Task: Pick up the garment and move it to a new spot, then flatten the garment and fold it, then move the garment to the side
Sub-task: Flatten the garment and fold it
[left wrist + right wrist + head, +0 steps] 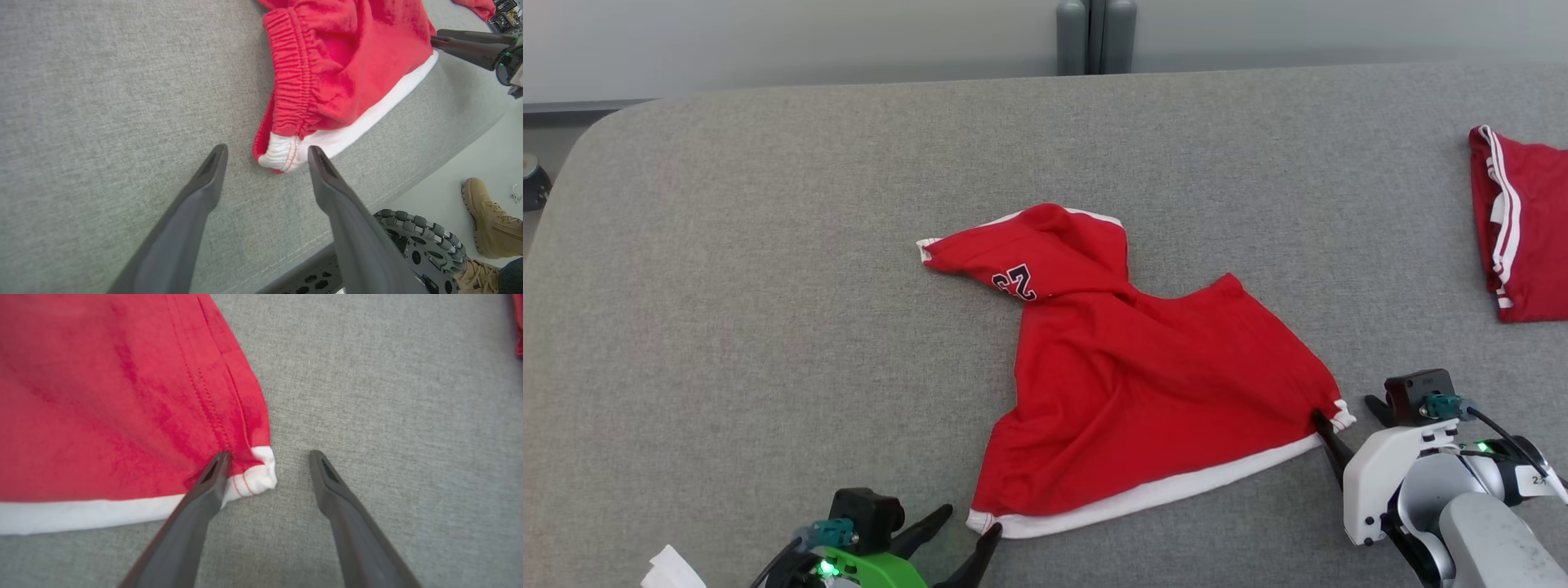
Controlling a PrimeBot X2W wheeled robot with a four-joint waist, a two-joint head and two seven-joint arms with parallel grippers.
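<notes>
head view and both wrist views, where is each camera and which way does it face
Head view: on the head, facing down at red shorts on grey table; left gripper, right gripper at bottom.
Left wrist view: left wrist, facing along its open fingers at the waistband corner.
Right wrist view: right wrist, along its fingers at the opposite corner.
Shared: the white stripe.

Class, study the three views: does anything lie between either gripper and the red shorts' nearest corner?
Nothing visible. The left gripper frames one corner of the red shorts; the right gripper has one finger over the other corner.
</notes>
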